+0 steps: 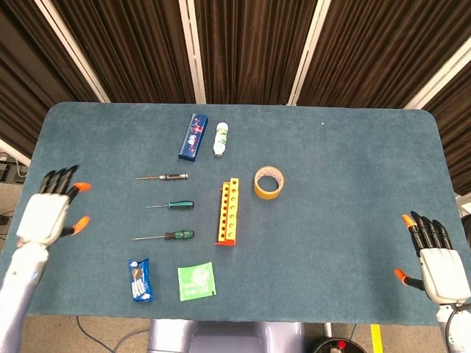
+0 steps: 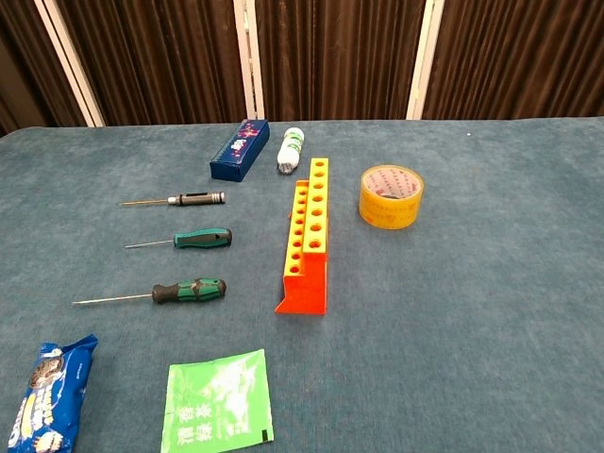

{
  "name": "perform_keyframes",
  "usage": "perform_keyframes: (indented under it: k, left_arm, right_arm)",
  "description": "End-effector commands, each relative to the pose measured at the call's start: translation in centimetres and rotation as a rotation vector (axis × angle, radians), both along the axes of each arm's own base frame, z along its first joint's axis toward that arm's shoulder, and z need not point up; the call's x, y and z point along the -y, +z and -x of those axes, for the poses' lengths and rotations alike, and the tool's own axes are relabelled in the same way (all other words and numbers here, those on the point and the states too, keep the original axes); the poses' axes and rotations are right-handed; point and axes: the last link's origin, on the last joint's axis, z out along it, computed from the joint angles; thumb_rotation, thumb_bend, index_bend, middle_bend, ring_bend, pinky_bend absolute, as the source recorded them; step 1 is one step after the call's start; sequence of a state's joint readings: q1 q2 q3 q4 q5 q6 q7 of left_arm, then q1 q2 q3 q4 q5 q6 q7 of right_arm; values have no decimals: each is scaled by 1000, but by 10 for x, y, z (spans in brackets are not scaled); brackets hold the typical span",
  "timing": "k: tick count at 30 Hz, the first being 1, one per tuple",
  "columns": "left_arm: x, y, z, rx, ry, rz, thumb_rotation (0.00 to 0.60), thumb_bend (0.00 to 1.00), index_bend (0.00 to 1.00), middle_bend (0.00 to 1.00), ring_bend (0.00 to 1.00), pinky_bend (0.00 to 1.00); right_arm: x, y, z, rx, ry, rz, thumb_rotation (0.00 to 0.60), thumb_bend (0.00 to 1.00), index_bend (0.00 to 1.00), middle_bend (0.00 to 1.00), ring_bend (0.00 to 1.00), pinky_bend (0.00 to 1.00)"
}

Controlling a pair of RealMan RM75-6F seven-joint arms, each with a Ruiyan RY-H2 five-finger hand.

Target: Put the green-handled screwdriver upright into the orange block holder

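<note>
From the head view I see both of my hands, which the chest view leaves out entirely. My left hand (image 1: 51, 209) hovers over the near left part of the bench (image 1: 353, 169), fingers spread and holding nothing, its orange-tipped thumb and forefinger pointing toward the tools. My right hand (image 1: 436, 254) sits at the near right edge, palm down, fingers apart, released as well.

The green-handled screwdriver (image 1: 174, 205) lies flat on the bench well to the right of my left hand, shaft pointing back toward that hand. The chest view shows its handle (image 2: 201, 238) more clearly, green with black parts. Just nearer to me lies a second screwdriver (image 2: 156, 293) with a green and black grip, and farther away a thin black-handled one (image 2: 179, 199).

The orange block holder (image 1: 229, 212) stands beyond the screwdrivers from my left hand, apart from them. The chest view shows its yellow rows of holes (image 2: 308, 223) stepping up from an orange base, all of them open.

A roll of yellow tape (image 2: 391, 196) sits just past the holder. A blue box (image 2: 240, 149) and a white bottle (image 2: 291, 150) lie at the far side; a blue snack pack (image 2: 42, 394) and a green sachet (image 2: 217, 403) lie nearest me.
</note>
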State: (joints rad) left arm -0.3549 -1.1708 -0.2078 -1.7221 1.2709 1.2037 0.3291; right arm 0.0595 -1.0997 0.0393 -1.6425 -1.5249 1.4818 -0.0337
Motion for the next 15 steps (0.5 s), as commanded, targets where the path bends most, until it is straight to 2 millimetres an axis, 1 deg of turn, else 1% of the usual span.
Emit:
perform_keyframes:
  k: [1,4,6,8,10,12,15]
  left_arm:
    - [-31,-22,-28,-15,-19,28,600,241,312,0,0,0]
    - [-45,-36,-38,-13,-2,50,600,240,324,0,0,0]
    - [-53,-48,-45,-7,18,68,600,240,352,0,0,0]
    - [-60,-58,-52,-4,35,83,600,224,389,0,0,0]
    - [-67,-69,-59,-4,48,89,600,179,425,0,0,0]
    - [-72,-79,-65,-11,57,96,600,155,444,0,0,0]
    - [-79,-91,-72,-19,68,104,600,152,447,0,0,0]
  right_arm:
    - [0,1,0,5,-4,3,600,65,0,0,0,0]
    - [0,2,1,12,-10,4,600,64,0,0,0,0]
    - [0,3,1,16,-10,5,600,64,0,0,0,0]
    - [0,3,1,19,-12,5,600,64,0,0,0,0]
    - [0,3,1,23,-13,6,600,64,0,0,0,0]
    - [0,4,1,26,-13,6,600,65,0,0,0,0]
    - [0,4,1,31,-14,7,600,64,0,0,0,0]
